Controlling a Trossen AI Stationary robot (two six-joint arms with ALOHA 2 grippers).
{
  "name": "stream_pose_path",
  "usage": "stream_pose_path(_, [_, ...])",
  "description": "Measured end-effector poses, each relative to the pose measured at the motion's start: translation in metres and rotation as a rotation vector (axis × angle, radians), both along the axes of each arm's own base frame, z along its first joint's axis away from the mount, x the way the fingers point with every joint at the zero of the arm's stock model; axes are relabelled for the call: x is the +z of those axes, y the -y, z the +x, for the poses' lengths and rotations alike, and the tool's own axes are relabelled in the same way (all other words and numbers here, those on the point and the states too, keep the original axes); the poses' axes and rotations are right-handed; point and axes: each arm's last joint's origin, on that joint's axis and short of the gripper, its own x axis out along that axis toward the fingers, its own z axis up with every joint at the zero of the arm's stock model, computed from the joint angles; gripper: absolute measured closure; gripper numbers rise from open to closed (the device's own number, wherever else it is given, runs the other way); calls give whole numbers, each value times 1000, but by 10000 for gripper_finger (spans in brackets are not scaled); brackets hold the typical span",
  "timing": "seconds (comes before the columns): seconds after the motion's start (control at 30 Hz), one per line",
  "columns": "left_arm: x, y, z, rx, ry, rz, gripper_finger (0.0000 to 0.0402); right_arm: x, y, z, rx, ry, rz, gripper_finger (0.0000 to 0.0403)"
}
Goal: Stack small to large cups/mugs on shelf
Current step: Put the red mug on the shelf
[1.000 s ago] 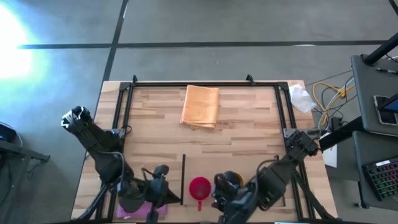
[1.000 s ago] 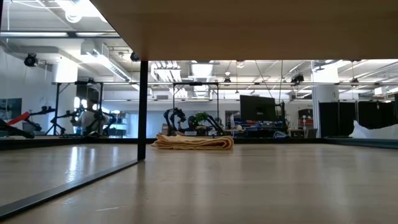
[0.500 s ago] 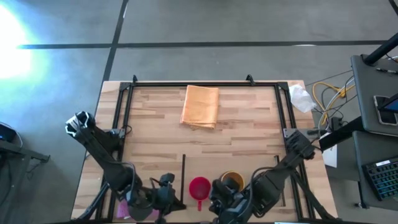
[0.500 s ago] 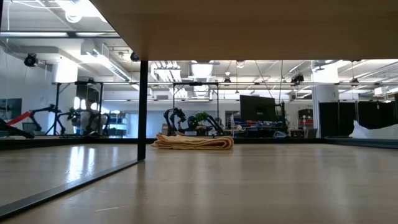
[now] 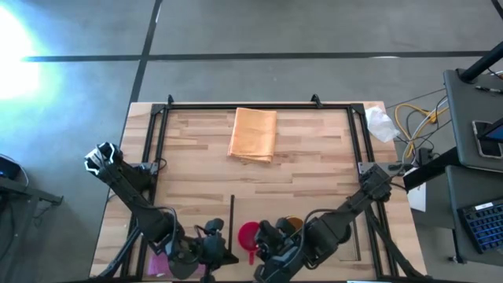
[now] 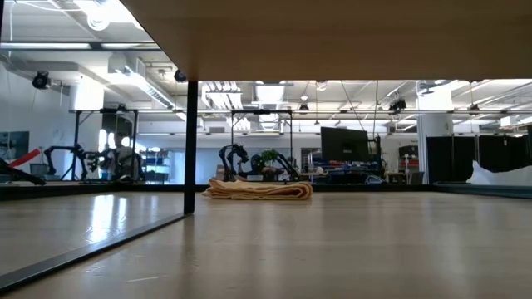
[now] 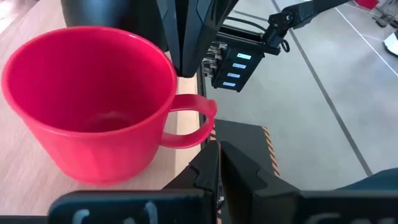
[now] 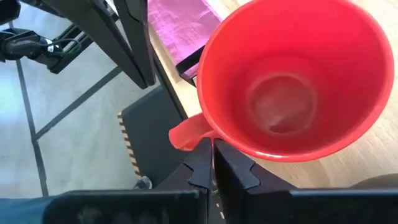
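The pink-red mug (image 5: 250,234) stands upright on the pale-wood shelf (image 5: 314,196) near the table's near edge, its handle (image 5: 251,255) toward the near edge. My left gripper (image 5: 216,240) is shut just left of it, and its fingertips (image 7: 217,149) sit beside the handle (image 7: 193,124). My right gripper (image 5: 265,236) is shut just right of it and looks down into the mug (image 8: 292,81). The dark brown mug shows only a yellow sliver (image 5: 294,223) under my right arm. A black rounded wall (image 7: 99,12) shows beyond the red mug; I cannot tell whether it is the black mug. My left gripper's shut fingertips stand right below the red mug's handle (image 7: 198,132), coming level from the table's left; I cannot tell whether they touch it. My right gripper's shut fingertips stand at the root of the handle (image 8: 193,134), slanting down from the right; I cannot tell whether they touch it.
A folded orange cloth (image 5: 253,134) lies at the far middle and also shows in the low view (image 6: 258,189). A magenta cloth (image 8: 186,25) lies at the near left, under my left arm. A thin dark strip (image 5: 232,216) runs just left of the red mug.
My left gripper has gone toward the table's right and near edge, up to the red mug. My right gripper has gone toward the table's left, over the dark brown mug, up to the red mug's other side. The red mug has stayed in place.
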Motion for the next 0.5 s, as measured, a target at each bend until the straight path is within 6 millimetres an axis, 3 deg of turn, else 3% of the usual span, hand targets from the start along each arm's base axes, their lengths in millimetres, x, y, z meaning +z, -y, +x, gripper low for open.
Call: stream_pose_path(0.5, [-1, -5, 4, 5, -2, 32, 402, 0, 6, 4, -4, 1, -12, 394])
